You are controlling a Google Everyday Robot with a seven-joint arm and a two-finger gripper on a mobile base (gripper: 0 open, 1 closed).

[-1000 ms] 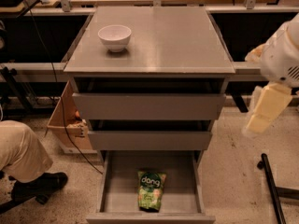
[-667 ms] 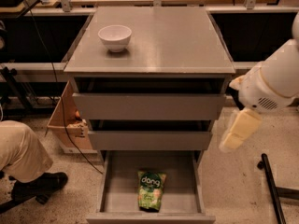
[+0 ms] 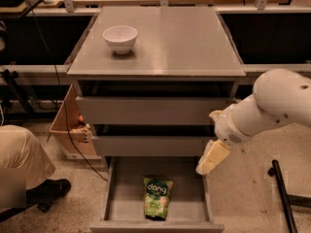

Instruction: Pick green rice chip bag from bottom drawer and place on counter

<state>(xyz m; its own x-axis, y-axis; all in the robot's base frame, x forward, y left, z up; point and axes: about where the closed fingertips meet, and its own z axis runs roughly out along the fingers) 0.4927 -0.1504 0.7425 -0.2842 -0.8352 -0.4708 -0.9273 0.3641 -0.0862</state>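
Camera view, "dang" green bag [image 3: 157,198] in bottom drawer [image 3: 125,204], jaws over right rim (openness unclear)

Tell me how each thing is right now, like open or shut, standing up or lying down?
Bottom drawer: pulled wide open.
Chip bag: lying flat inside the bottom drawer, untouched.
Top drawer: pushed in.
Middle drawer: pushed in.
Bowl: upright on the counter, looks empty.
Hand: hanging over the bottom drawer's right edge, away from the bag.
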